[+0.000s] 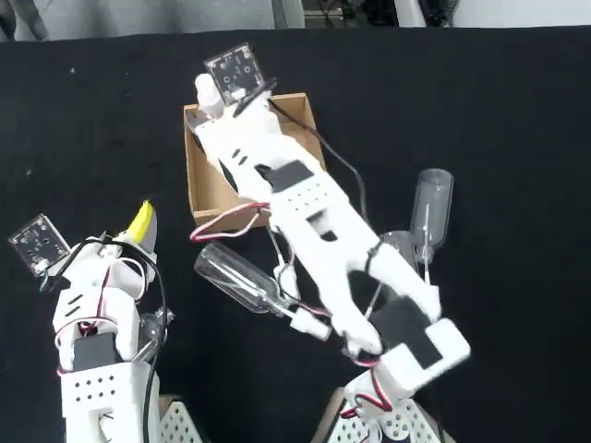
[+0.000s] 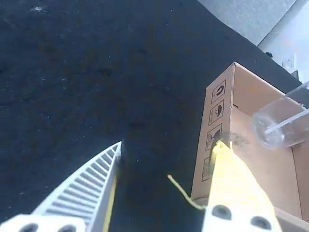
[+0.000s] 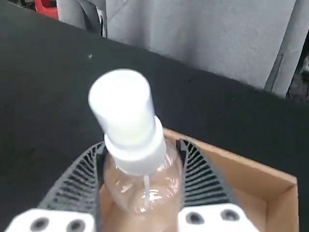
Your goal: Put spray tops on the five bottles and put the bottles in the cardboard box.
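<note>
My right gripper (image 1: 224,109) (image 3: 141,146) is shut on a clear bottle (image 3: 137,183) with a white spray top (image 1: 208,92) (image 3: 124,111), held over the far left part of the cardboard box (image 1: 208,189) (image 3: 251,179). In the left wrist view that bottle's clear base (image 2: 279,126) hangs above the box (image 2: 216,126). My left gripper (image 1: 141,226) (image 2: 169,145) is open and holds nothing, low over the cloth just left of the box. A capped bottle (image 1: 242,275) lies on its side in front of the box. Another clear bottle (image 1: 430,205) lies to the right, and a third (image 1: 397,244) is partly hidden by the arm.
The table (image 1: 480,111) is covered in black cloth. My right arm (image 1: 323,240) stretches diagonally across the middle, over the lying bottles. A red cable (image 1: 222,226) loops beside the box's near wall. There is bare cloth at the far left and far right.
</note>
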`<move>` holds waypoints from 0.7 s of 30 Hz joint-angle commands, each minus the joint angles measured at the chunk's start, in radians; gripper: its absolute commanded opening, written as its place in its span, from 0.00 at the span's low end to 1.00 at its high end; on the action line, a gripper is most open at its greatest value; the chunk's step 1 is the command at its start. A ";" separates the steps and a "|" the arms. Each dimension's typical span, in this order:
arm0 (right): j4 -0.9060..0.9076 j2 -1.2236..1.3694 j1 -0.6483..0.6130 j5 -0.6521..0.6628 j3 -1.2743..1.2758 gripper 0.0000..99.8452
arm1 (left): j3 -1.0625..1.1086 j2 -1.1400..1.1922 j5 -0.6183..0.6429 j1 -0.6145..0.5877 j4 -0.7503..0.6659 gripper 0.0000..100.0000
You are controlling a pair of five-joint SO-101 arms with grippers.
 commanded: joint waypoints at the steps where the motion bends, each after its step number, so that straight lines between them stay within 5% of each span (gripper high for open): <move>1: -0.032 0.031 0.021 -0.008 -0.130 0.06 | -0.018 -0.012 0.008 -0.008 -0.003 0.27; 21: -0.032 0.506 0.021 -0.008 -0.553 0.05 | -0.018 -0.012 0.006 0.001 -0.003 0.27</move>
